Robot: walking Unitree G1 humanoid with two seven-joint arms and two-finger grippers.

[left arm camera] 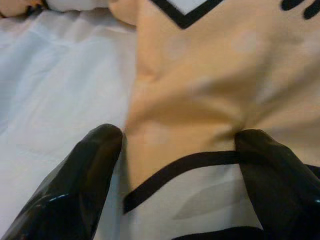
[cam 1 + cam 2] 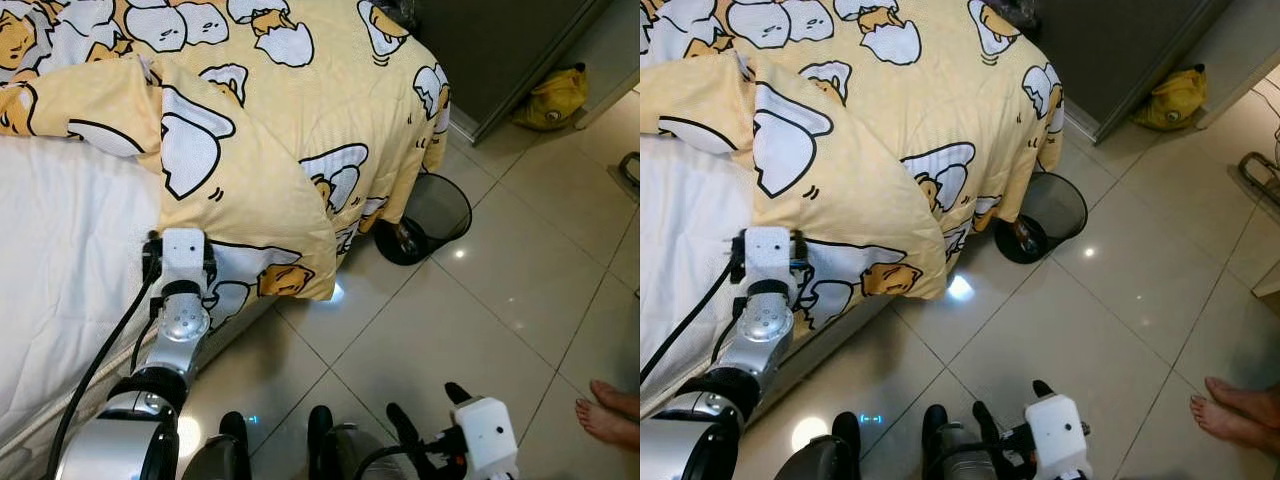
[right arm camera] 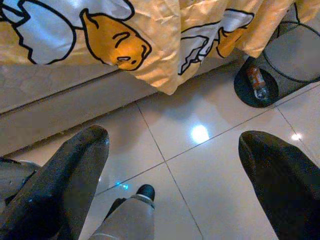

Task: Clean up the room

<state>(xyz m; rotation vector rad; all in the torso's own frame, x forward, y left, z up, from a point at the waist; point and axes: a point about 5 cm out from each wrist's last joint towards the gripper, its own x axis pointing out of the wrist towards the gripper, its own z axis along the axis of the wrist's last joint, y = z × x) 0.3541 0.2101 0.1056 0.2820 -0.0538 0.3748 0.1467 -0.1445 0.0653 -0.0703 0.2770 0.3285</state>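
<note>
While the right gripper (image 2: 425,415) waits open over the floor, the left gripper (image 1: 175,150) has its open, empty jaws right over the blanket's (image 2: 250,190) folded-back edge on the bed (image 2: 60,260).

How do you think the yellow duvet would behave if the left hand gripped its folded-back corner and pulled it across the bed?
The yellow duvet is probably floppy: it folds and drapes over the bed's edge, so it should sag rather than stay flat. It looks puffy, so likely light for its bulk. With the left hand open astride its edge, a thin pinch of fabric may slip.
</note>
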